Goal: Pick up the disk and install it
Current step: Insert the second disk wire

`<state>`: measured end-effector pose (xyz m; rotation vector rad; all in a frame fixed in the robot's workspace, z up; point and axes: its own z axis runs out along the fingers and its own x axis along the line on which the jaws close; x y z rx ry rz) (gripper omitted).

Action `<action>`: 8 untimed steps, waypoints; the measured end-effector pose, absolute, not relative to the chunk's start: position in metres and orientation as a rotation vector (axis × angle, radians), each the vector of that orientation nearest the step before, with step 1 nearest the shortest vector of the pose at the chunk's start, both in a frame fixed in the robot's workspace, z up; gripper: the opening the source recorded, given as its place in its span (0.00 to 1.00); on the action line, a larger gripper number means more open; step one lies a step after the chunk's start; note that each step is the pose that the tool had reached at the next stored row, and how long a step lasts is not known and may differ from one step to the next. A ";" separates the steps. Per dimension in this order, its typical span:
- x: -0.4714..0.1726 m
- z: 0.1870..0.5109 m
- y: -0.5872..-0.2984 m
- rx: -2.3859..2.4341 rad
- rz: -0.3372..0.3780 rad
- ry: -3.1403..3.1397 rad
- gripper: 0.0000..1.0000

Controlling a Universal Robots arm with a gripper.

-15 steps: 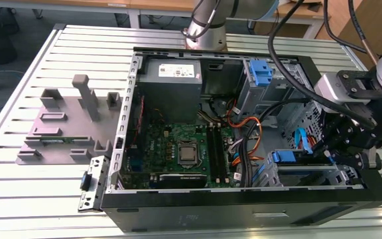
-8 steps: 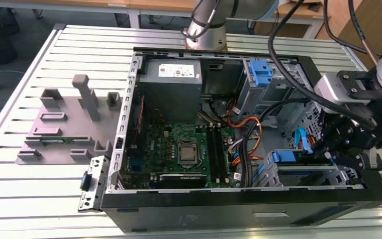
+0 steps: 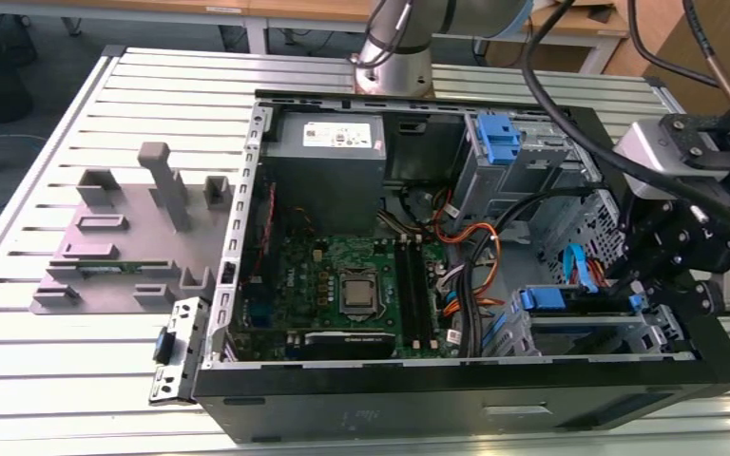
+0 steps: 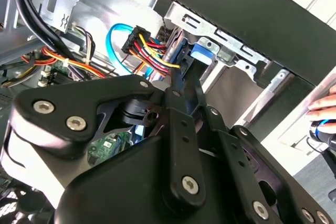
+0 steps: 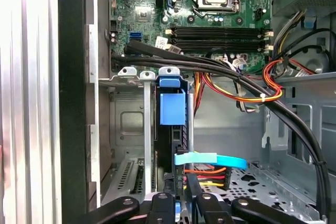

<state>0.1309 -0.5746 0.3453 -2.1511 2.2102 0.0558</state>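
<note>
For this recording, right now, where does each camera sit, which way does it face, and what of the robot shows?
Exterior view: high, off the arm, looking down at the open black computer case; arm and gripper show.
First wrist view: looks down past the gripper at the blue-railed disk.
Second wrist view: behind the gripper linkage, facing the bay.
Both wrist views share the light-blue cable.

- The drive cage [image 3: 600, 328] is crowded: the disk [image 5: 170, 129] stands on edge in its slot, steel walls just beside it.
- Black cables [image 5: 220, 72] and orange wires [image 5: 231, 95] cross above the bay.
- A blue flat cable [image 5: 210, 159] lies across the disk's near end.
- The motherboard [image 3: 339, 275] area lies open.
</note>
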 end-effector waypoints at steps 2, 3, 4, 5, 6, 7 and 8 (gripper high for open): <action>0.131 0.347 -0.575 -2.151 0.056 2.210 0.24; 0.131 0.347 -0.575 -2.151 0.056 2.210 0.24; 0.131 0.347 -0.575 -2.151 0.055 2.210 0.24; 0.131 0.347 -0.575 -2.152 0.055 2.210 0.24; 0.131 0.347 -0.575 -2.152 0.055 2.211 0.24; 0.131 0.347 -0.575 -2.152 0.055 2.211 0.24; 0.131 0.347 -0.575 -2.155 0.062 2.214 0.24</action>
